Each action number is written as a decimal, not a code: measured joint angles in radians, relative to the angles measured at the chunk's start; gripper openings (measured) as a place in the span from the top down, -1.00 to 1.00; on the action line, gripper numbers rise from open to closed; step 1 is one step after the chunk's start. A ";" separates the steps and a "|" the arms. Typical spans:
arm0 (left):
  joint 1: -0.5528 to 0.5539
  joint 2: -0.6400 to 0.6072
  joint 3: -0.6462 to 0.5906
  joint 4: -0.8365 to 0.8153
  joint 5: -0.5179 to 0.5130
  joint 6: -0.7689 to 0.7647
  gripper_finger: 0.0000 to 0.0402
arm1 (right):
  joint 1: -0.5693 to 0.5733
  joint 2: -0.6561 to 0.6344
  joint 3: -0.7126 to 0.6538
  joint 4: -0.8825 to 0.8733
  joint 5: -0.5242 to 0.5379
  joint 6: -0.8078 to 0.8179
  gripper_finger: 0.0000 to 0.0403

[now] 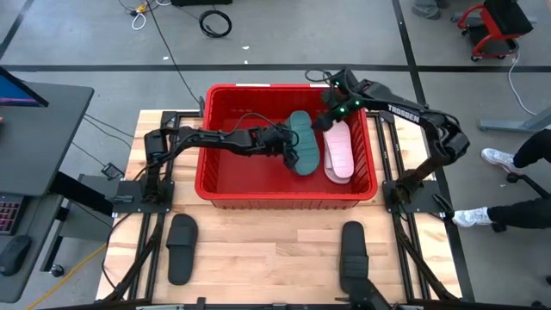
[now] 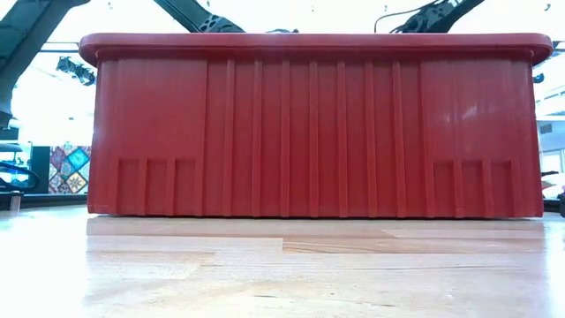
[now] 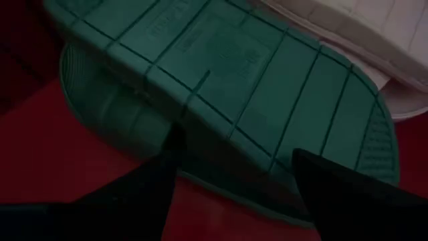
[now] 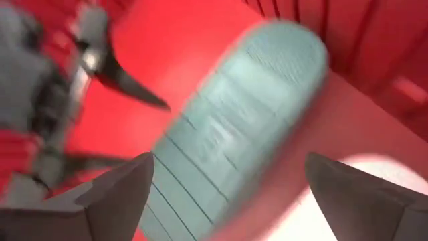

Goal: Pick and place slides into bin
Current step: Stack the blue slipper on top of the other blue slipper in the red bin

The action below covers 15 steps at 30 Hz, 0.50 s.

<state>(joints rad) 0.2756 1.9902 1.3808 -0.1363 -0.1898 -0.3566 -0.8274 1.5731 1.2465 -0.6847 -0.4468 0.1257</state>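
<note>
The red bin [image 1: 275,88] stands mid-table and fills the low view [image 2: 309,132]. Inside it a dark teal slide [image 1: 301,142] lies sole up [image 3: 267,73], with more teal foam [image 3: 87,80] under it. Beside them, toward the table's right, lie the pale pink slides [image 1: 337,153]. My left gripper [image 1: 290,148] is down in the bin, open, its fingers [image 3: 167,174] at the teal slide's long edge. My right gripper [image 1: 325,120] hangs open and empty [image 4: 231,161] over the bin's far right part, above the teal slide [image 4: 227,134]. Two black slides lie on the table. My left gripper comes slanting down from the table's left, its open fingers spread along the teal slide's long edge [image 3: 227,174]. I cannot tell whether they touch it. The slide lies in the bin, sole up.
One black slide [image 1: 181,245] lies on the wooden table near the front left, the other [image 1: 353,248] near the front right. The bin's left half [image 1: 232,172] is bare red floor. A person's legs and shoes [image 1: 499,185] show beyond the table's right edge.
</note>
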 joint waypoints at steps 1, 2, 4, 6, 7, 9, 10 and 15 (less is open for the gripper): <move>0.000 -0.004 0.000 0.001 0.000 -0.001 -0.50 | 0.006 -0.006 0.000 -0.032 0.024 -0.022 -0.94; 0.000 -0.009 0.002 -0.001 0.000 -0.002 -0.50 | 0.013 -0.009 0.000 -0.061 0.052 -0.048 -0.93; 0.000 -0.022 0.016 -0.017 0.000 -0.001 -0.50 | 0.032 -0.010 0.000 -0.103 0.097 -0.120 -0.90; 0.000 -0.042 0.025 -0.031 -0.001 0.001 -0.50 | 0.062 -0.007 0.000 -0.112 0.128 -0.216 -0.87; 0.000 -0.049 0.031 -0.036 0.000 0.005 -0.50 | 0.081 -0.004 0.000 -0.112 0.150 -0.265 -0.85; 0.000 -0.074 0.034 -0.090 -0.007 0.016 -0.50 | 0.123 0.005 0.000 -0.112 0.209 -0.358 -0.82; 0.000 -0.085 0.034 -0.109 -0.017 0.028 -0.50 | 0.144 0.013 0.000 -0.112 0.250 -0.404 -0.81; 0.026 -0.099 0.033 -0.345 -0.084 0.055 -0.50 | 0.199 0.062 0.000 -0.111 0.391 -0.599 -0.80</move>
<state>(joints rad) 0.3018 1.8908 1.4141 -0.4811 -0.2738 -0.3013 -0.6284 1.6350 1.2465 -0.7954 -0.0559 -0.4730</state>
